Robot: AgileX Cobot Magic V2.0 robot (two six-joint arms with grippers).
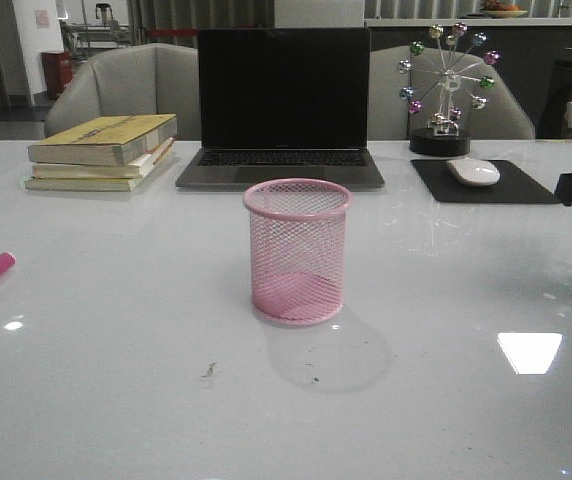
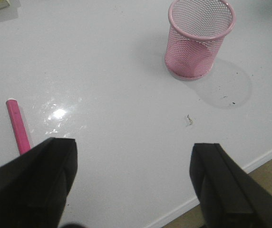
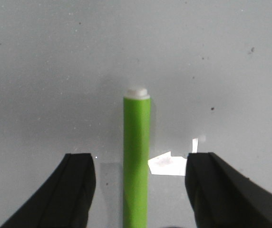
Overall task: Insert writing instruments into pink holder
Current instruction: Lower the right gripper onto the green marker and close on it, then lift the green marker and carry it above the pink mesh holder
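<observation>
The lime green marker (image 3: 137, 161) lies flat on the bench (image 3: 41, 71), centred between the right pincer (image 3: 138, 190)'s wide fingers, its long axis running straight away from the wrist (the empty pink holder (image 1: 297, 250) stands mid-bench).

The front camera faces forward over the surface (image 1: 116, 380); both wrist cameras look down close, the left sharing the pink holder (image 1: 297, 250).

Beyond my glossy white table (image 1: 116, 330), two grey upholstered armchairs (image 1: 126, 85) face a dim room under ceiling-light glare.
</observation>
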